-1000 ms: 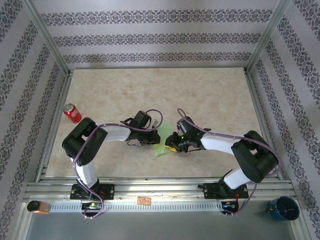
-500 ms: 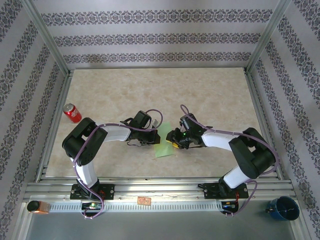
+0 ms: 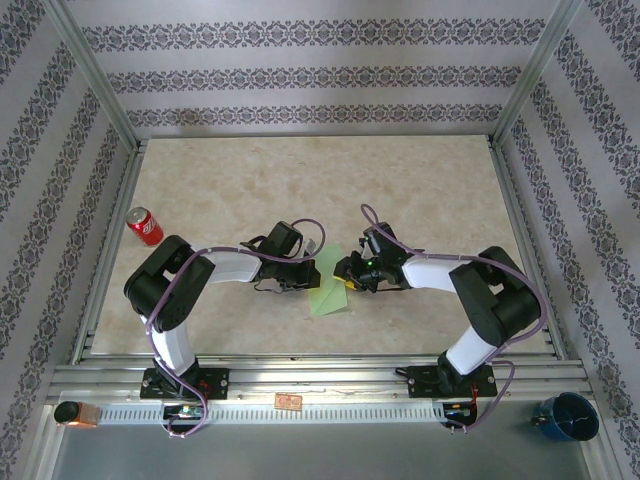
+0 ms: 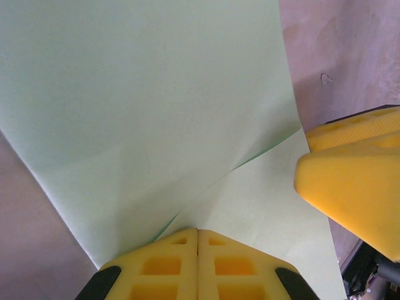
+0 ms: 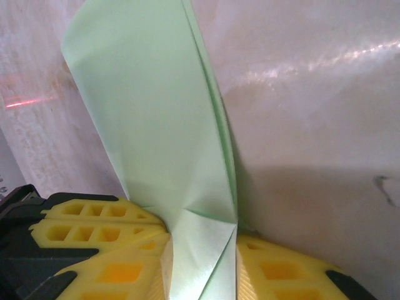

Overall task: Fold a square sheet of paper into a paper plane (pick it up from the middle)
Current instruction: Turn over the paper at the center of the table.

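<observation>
Left claw (image 4: 198, 234) was shut tight, pads together, w/ the near edge of the sheet of paper (image 4: 156, 112) pinched between them. Right claw (image 5: 200, 250) was still partly open around the same sheet, at a folded corner; paper filled the gap betw. its yellow fingers (image 5: 106, 275). Just beyond the pads the sheet spread out pale green, w/ one diagonal crease and one flap over the other, so not yet a plane; I judged the task approx. in the early folds. Seen from above, the sheet was betw. the two claws, near the middle of the table (image 3: 420, 190), a bit toward the near edge; if its low tip rested on the table I could not tell.

What could go wrong, in my judgement: once the right claw shut too, both claws would grip thin paper very close to each other, so if one pulled away while the other did not let go, the sheet could tear at the crease. If the right claw opened too early, the flap could spring back & the fold would be lost. Farther left the red can (image 3: 144, 226) was well apart, no danger there.
</observation>
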